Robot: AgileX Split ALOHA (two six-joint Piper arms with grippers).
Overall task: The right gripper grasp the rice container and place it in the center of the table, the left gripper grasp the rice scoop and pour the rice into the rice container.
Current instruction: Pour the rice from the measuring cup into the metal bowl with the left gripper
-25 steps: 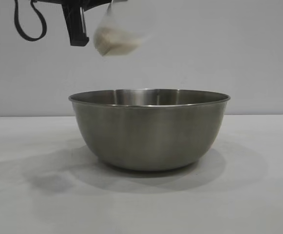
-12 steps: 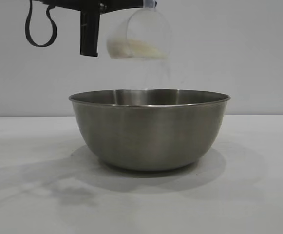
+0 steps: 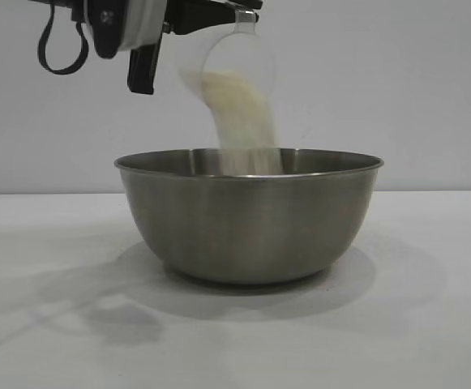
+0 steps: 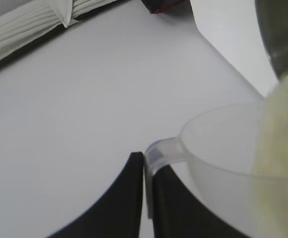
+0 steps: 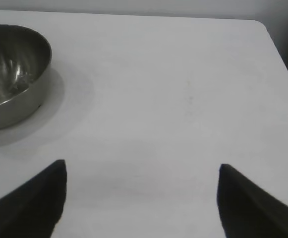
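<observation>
At the upper left of the exterior view, the left gripper (image 3: 211, 14) hangs above the table (image 3: 430, 324), its black body and a loop of black strap showing against the pale wall. Its fingers (image 4: 129, 198) are pressed together on the loop handle of the rice scoop (image 3: 237, 61), and the left wrist view shows that clear handle pinched in the narrow slit between the two dark fingers. The scoop is tipped over, its mouth turned downward and toward the right, directly above the left-centre part of the rice container (image 3: 250, 217). The rice (image 3: 243, 113) slides out of the scoop as a pale, blurred stream that falls past the rolled rim into the bowl; scoop and bowl are apart, joined only by the falling grains. The rice container stands upright on the table about the middle of the exterior view, its brushed steel side facing the camera and a soft shadow spread around its base. In the right wrist view the same bowl (image 5: 12, 74) sits far off to one side. The right gripper (image 5: 141, 198) is well apart from the bowl over bare tabletop, its two dark fingers spread wide and holding nothing.
</observation>
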